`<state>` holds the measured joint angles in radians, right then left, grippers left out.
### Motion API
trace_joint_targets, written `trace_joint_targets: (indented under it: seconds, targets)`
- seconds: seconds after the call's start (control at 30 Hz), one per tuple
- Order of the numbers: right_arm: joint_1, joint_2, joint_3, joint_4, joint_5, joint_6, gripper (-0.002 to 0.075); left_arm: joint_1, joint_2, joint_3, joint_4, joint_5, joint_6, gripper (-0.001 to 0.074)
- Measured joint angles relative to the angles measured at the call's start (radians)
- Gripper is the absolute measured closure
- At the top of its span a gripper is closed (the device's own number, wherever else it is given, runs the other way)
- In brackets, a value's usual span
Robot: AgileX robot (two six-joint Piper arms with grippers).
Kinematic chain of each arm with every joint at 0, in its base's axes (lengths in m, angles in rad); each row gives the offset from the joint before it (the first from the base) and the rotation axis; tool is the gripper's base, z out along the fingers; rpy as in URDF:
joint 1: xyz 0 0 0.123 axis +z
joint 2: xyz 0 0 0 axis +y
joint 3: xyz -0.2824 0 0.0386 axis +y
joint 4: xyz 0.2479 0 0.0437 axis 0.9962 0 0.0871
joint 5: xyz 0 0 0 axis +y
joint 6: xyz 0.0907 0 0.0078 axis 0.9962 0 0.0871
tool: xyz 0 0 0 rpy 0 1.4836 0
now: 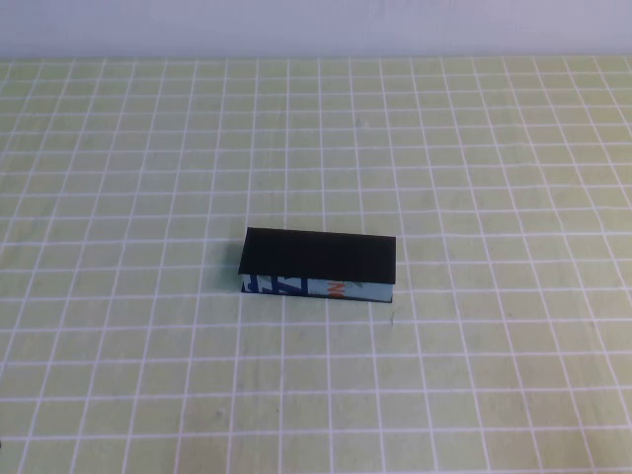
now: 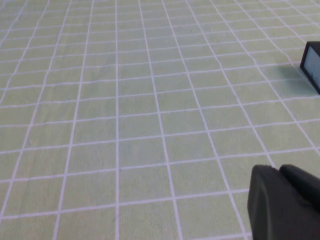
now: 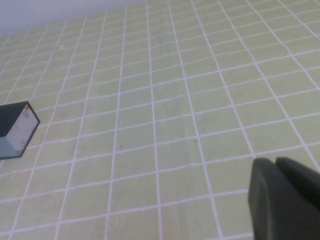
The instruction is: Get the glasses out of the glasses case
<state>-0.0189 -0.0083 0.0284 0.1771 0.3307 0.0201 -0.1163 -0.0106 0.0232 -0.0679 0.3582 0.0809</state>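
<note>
On near side of table, off high view's frame: left gripper (image 2: 285, 200) low over bare green grid cloth (image 1: 148, 375), fingers closed on nothing; right gripper (image 3: 285, 195) likewise over cloth, fingers clenched on nothing. Both well apart from glasses case (image 1: 318, 265). Mid-table: case lies flat, black lid up, printed blue-white-orange side facing robot. Glasses not visible. Far edge: pale wall (image 1: 316, 25).

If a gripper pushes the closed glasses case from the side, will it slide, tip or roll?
The glasses case is a low, flat-sided box lying on the checked tablecloth, so it would probably slide, not roll or tip. Its straight edges suggest stiff walls. Left gripper and right gripper are both far from it.
</note>
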Motion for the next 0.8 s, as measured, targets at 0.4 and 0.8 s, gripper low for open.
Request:
trace_joint_targets:
  seconds: [0.4,0.8]
  targets:
    - [0.000,0.000,0.000,0.000,0.000,0.000,0.0743,0.000,0.000,0.000,-0.019,-0.016,0.000,0.0739]
    - [0.000,0.000,0.000,0.000,0.000,0.000,0.0743,0.000,0.000,0.000,-0.025,-0.029,0.000,0.0739]
